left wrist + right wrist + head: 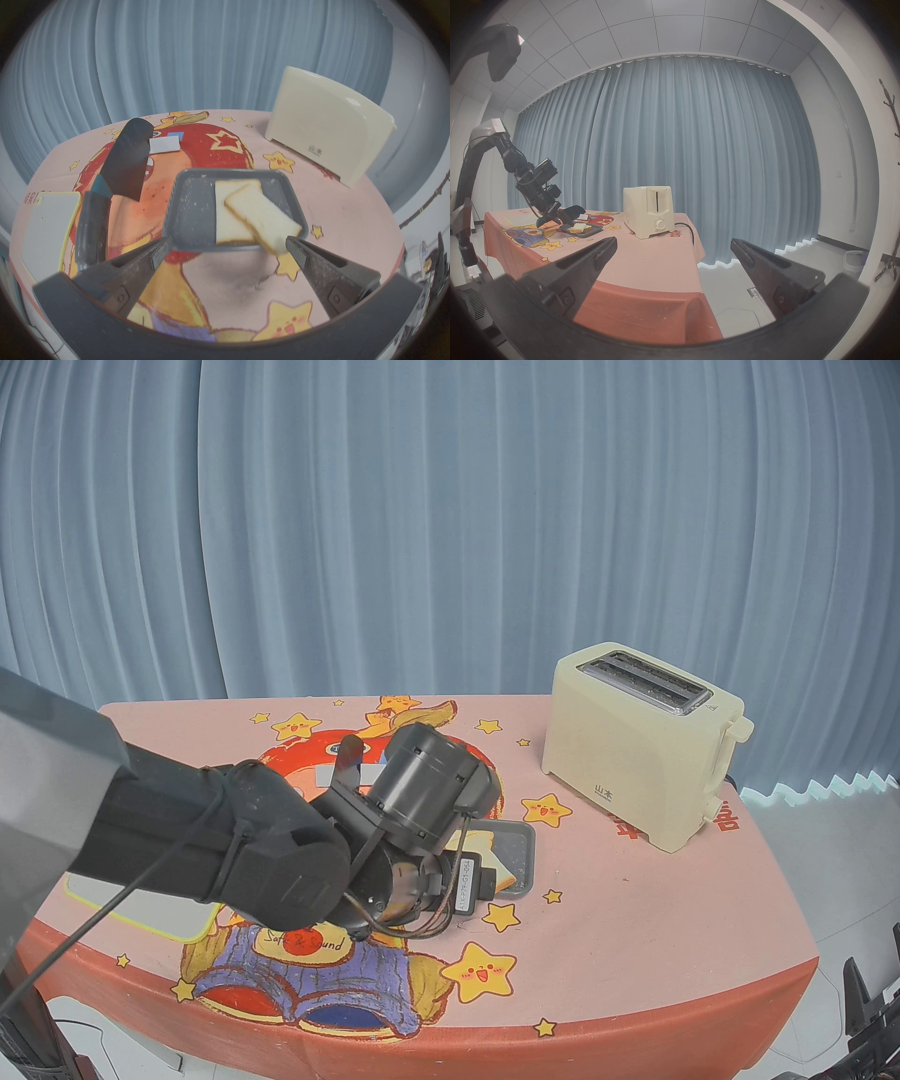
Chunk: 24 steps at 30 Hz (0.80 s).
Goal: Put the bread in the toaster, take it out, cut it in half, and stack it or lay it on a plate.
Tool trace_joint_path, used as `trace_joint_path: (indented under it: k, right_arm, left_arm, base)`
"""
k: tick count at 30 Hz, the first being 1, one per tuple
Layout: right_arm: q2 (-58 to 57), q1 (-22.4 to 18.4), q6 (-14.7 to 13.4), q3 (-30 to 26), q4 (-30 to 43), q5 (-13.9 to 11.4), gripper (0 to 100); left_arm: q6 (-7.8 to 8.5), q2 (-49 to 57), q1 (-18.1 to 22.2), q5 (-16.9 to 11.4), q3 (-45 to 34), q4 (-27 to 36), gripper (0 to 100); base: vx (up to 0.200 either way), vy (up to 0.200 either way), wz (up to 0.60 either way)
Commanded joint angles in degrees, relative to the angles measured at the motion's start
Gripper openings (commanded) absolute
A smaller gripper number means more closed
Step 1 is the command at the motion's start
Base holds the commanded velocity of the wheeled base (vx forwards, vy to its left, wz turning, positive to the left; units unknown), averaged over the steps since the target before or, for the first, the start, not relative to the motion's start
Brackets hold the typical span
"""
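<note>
While the left arm hangs over the middle of the surface (pixel 656 922), we read the head view from its left edge. At the lower left a white cutting board (pixel 141 915) pokes out from under the arm, and just above the wrist shows the dark blade of a knife (pixel 349 757). At centre sits the grey tray (pixel 521 833) with the bread (pixel 262 218): two slices, the upper lying aslant across the lower and overhanging the tray's rim on the side nearest the left gripper (pixel 228 242). That gripper is spread wide and holds nothing. In its wrist view the overhanging corner lies just ahead of it, between the two fingers, and the slice's long axis slants across the gap. We judge that a slight turn of the wrist would suit the grasp.

Right of centre stands the toaster (pixel 642 744), slots up and vacant, near the tray but apart from it. Farthest right, off the surface's edge, the right gripper (pixel 674 243) hangs wide open with nothing in it, so the left arm is far nearer the bread.
</note>
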State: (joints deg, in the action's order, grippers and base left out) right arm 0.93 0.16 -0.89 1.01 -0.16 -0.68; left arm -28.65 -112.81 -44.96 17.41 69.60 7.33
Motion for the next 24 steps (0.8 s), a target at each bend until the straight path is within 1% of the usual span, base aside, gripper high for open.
trace_joint_path:
  k: [1, 2, 3, 4, 7, 14, 24]
  right_arm:
    - [-0.9, 0.0, 0.0, -1.0, 0.0, 0.0, 100]
    - [-0.9, 0.0, 0.0, -1.0, 0.0, 0.0, 100]
    - [-0.9, 0.0, 0.0, -1.0, 0.0, 0.0, 100]
    - [-0.9, 0.0, 0.0, -1.0, 0.0, 0.0, 100]
    - [-0.9, 0.0, 0.0, -1.0, 0.0, 0.0, 100]
    - [-0.9, 0.0, 0.0, -1.0, 0.0, 0.0, 100]
    - [-0.9, 0.0, 0.0, -1.0, 0.0, 0.0, 100]
  left_arm:
    - [1.75, 2.7, -0.9, -0.2, -3.2, 0.0, 100]
    - [2.46, 2.9, -1.2, -0.3, -3.5, -0.1, 100]
    - [2.54, 2.9, -1.3, -0.3, -3.6, -0.1, 100]
    - [2.90, 2.9, -2.3, -0.3, -3.9, -0.3, 100]
    - [3.07, 3.2, -2.8, -0.2, -3.9, -0.2, 100]
    - [3.07, 2.3, -3.1, 0.1, -3.9, -0.1, 100]
    - [2.98, 1.6, -2.5, 0.3, -2.4, 0.0, 100]
  base:
    - [0.000, 0.000, 0.00]
    - [0.000, 0.000, 0.00]
    - [0.000, 0.000, 0.00]
    - [0.000, 0.000, 0.00]
    - [0.000, 0.000, 0.00]
    - [0.000, 0.000, 0.00]
    - [0.000, 0.000, 0.00]
